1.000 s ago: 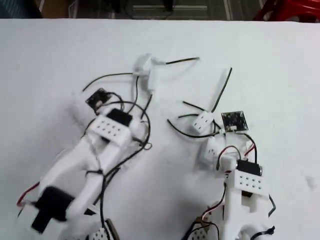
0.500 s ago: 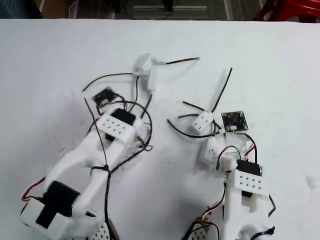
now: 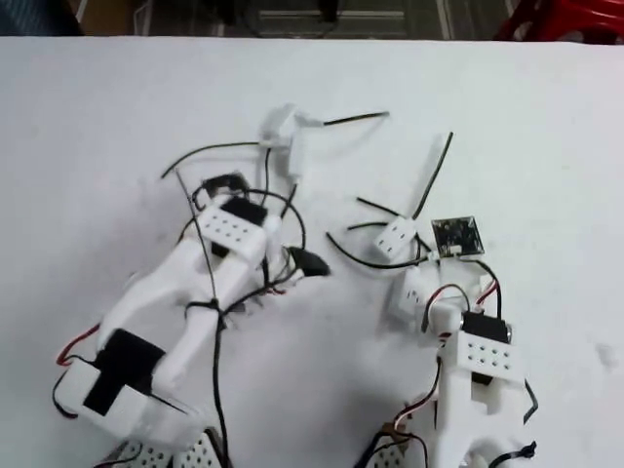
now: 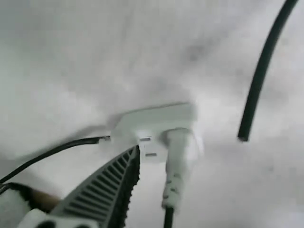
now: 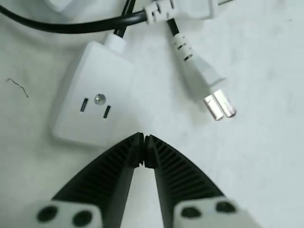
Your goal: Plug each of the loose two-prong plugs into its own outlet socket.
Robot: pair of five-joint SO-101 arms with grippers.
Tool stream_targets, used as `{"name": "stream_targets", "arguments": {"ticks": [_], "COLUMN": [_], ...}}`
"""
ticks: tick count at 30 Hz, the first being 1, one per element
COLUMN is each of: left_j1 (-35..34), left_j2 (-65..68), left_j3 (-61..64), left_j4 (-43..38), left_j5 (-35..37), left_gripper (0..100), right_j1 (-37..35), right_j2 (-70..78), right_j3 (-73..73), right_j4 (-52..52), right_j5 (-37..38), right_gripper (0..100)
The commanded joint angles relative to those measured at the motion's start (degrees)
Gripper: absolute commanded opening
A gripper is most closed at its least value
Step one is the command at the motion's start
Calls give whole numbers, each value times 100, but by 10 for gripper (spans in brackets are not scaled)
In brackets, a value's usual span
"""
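Right gripper (image 5: pixel 143 142) shut on nothing, tips just short of white rectangular plastic outlet socket (image 5: pixel 92 102), slots face-up. Loose white moulded two-prong plug (image 5: pixel 199 78) lying flat just beside that socket, not touching, prongs pointing gripper-ward. Probably needs upending, prongs down. Right arm nearer.

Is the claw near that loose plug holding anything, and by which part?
Nothing. The right claw is shut empty, by the socket; the plug lies loose.

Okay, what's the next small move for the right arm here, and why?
Probably open the right gripper and shift it over the loose plug to grasp its body: the gripper is shut on nothing, and the plug lies beside the outlet socket, prongs bare and not inserted.
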Motion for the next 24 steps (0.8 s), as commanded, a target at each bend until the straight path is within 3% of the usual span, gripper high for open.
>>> {"name": "stream_targets", "arguments": {"ticks": [1,5,13,18,24], "left_j1": [-180,-382,-1209,-1684,-1648], "left_j2": [-4,-4,-13,40,40], "left_j3": [-721,-1371,-3059,-4440,-4202], "left_j4": [949,1284,1582,2259,2312], "left_j5": [-905,-2207,-5538,-5960,-6435], "left_gripper": [699,698,700,698,701], "right_j1": [22,22,22,22,22], "right_j2": [-92,-92,-92,-92,-92], "right_j3": [-26,-26,-26,-26,-26], "right_j4": [-75,-75,-75,-84,-84], "right_j5": [-62,-62,-44,-26,-18], "right_gripper": [23,23,23,23,23]}}
